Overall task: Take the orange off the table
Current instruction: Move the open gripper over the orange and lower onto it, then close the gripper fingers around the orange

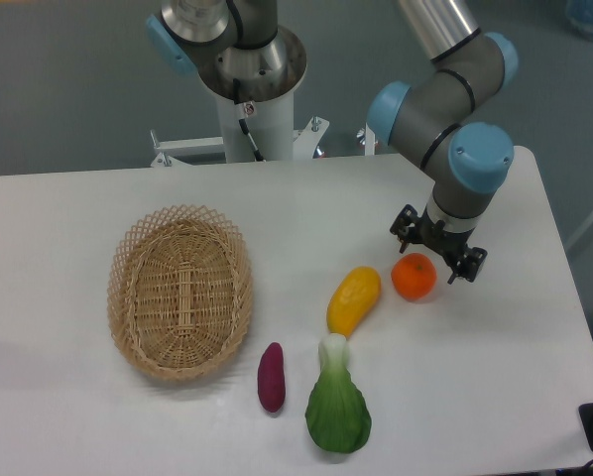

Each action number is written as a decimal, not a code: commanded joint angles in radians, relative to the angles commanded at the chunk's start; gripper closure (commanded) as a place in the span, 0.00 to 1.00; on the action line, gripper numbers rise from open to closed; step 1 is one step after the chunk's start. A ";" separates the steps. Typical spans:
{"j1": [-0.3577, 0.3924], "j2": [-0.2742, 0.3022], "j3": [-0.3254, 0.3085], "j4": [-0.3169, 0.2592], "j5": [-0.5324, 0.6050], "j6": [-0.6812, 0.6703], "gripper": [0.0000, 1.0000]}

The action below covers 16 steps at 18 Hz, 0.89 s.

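Observation:
The orange [414, 278] is a small round bright-orange fruit resting on the white table [98, 416], right of centre. My gripper [436, 252] hangs directly above and slightly behind it, just clear of its upper edge in this view. Its two dark fingers are spread wide, one at the upper left [404, 226] of the orange and one at the right [472, 266]. The gripper is open with nothing held.
A yellow mango-like fruit [353, 299] lies just left of the orange. Below it sit a green leafy vegetable [337, 409] and a small purple vegetable [271, 376]. A woven oval basket [179, 291] stands at the left. The arm's base [247, 69] rises behind the table.

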 joint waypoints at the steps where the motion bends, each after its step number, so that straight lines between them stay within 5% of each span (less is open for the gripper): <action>1: -0.005 0.002 -0.005 0.000 0.000 -0.011 0.00; 9: -0.008 0.003 -0.014 0.006 0.006 -0.020 0.00; 16: -0.018 -0.008 -0.037 0.083 0.080 -0.022 0.00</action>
